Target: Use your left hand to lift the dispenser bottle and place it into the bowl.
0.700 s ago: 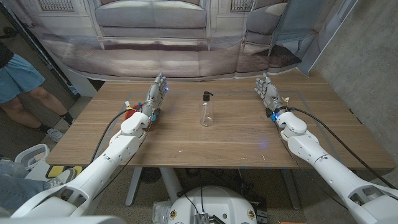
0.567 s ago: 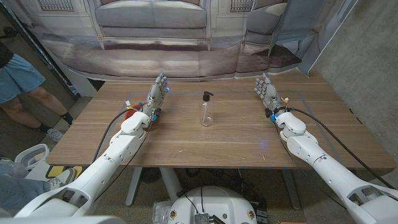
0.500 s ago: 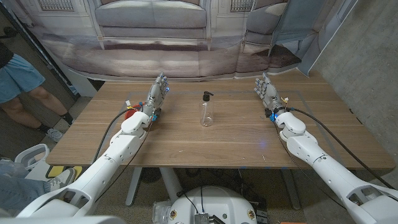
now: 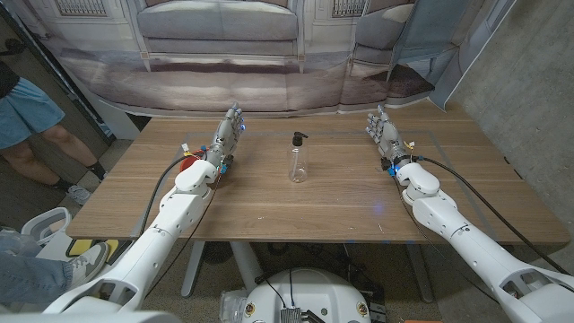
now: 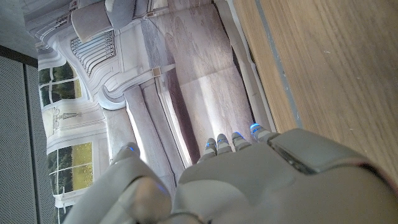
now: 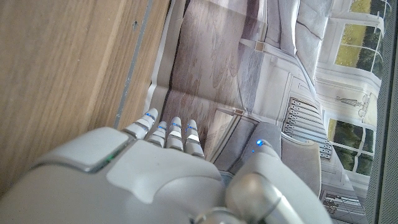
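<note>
Head view, dispenser bottle (image 4: 298, 161): stands upright near the middle of the wooden bench (image 4: 341, 202), clear body with a black pump on top, well apart from both hands.
Head view, left hand (image 4: 226, 136): raised on its edge toward the far left of the bench, fingers (image 4: 235, 117) stretched out and a little apart, holding nothing.
Head view, right hand (image 4: 384, 131): on the far right of the bench, fingers straight and slightly spread, nothing in them.
Head view, surroundings: a person's legs (image 4: 36, 135) stand left of the bench; a backdrop printed with a sofa (image 4: 218, 36) hangs behind.
Left wrist view, left hand (image 5: 249, 180): palm of the hand seen close, fingertips (image 5: 238, 138) in a row with blue lights, reaching toward the bench's far edge; empty.
Right wrist view, right hand (image 6: 155, 168): palm of the hand close up, fingertips (image 6: 175, 129) side by side beyond the bench's edge, thumb apart; empty.
</note>
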Robot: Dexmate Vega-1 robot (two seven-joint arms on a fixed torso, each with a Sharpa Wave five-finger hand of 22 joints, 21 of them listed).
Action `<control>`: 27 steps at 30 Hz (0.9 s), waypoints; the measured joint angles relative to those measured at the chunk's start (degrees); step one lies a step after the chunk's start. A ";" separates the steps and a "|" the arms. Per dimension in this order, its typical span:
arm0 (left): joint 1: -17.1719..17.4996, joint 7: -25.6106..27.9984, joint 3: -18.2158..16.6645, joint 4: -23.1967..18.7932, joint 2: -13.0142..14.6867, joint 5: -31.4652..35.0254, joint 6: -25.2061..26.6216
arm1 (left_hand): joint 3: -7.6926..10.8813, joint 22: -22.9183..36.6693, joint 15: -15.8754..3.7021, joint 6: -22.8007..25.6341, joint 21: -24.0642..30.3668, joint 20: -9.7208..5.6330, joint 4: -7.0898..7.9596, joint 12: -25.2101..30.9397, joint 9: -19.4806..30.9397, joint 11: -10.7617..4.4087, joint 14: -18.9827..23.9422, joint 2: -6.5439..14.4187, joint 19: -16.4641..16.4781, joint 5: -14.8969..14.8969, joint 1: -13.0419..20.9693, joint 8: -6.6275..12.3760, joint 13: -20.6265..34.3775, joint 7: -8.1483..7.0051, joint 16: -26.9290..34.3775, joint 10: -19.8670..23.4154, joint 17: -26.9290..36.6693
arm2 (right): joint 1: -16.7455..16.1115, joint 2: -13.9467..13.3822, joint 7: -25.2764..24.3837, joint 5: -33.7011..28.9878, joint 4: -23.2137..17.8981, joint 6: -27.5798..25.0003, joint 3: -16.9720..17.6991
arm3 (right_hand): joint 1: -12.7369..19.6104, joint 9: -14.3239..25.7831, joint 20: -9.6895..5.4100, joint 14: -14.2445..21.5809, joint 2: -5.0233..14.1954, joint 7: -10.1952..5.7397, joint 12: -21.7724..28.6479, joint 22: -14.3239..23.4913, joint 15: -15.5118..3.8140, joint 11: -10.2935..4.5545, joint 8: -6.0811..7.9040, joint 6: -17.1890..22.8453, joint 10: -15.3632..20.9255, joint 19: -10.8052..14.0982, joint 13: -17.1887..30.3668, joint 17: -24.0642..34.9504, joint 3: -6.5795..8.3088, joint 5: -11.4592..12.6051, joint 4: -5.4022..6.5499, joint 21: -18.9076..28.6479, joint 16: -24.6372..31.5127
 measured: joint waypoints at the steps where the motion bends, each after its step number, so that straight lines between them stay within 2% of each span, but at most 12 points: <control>1: 0.15 0.00 -0.22 -0.26 -0.10 0.00 0.00 | 0.00 0.00 0.00 0.00 0.00 0.00 0.00 0.00 0.00 0.00 0.00 0.00 0.00 0.00 0.00 0.00 0.00 0.00 0.00 0.00 0.00 | 0.00 0.00 0.02 0.00 0.00 0.05 0.00 | 0.00 0.00 0.00 0.00 0.00 -0.09 0.00 0.00 0.00 0.00 0.00 0.09 0.00 0.00 0.00 0.00 0.00 0.00 0.00 0.00 0.00; 12: 2.39 -0.51 -2.18 -3.09 -0.91 2.49 1.29 | 0.23 -0.01 0.00 0.00 0.00 0.00 -0.24 0.00 0.00 0.00 0.00 0.45 0.00 0.06 0.45 0.00 -0.01 0.00 0.00 0.00 -0.01 | -0.34 -0.05 0.13 -0.06 -0.12 0.19 0.06 | 0.00 0.00 0.00 0.00 0.00 -0.09 0.00 0.00 0.00 -0.01 0.00 0.09 0.00 0.00 -0.01 0.00 0.00 0.00 0.00 0.00 0.00; 27: 3.72 -1.76 -3.05 -5.46 -0.31 3.88 1.70 | 0.23 -0.01 -0.02 0.32 0.00 0.00 -0.24 0.00 -0.01 -0.32 0.02 0.76 0.00 0.34 1.21 0.00 -0.01 -0.31 0.00 0.32 -0.01 | -0.81 -0.30 -0.43 -0.35 -0.73 0.19 0.24 | 0.22 -0.01 0.01 0.01 0.23 -0.09 0.00 -0.01 0.00 -0.02 0.00 0.08 0.00 0.00 -0.01 -0.01 0.23 0.00 -0.23 0.00 0.00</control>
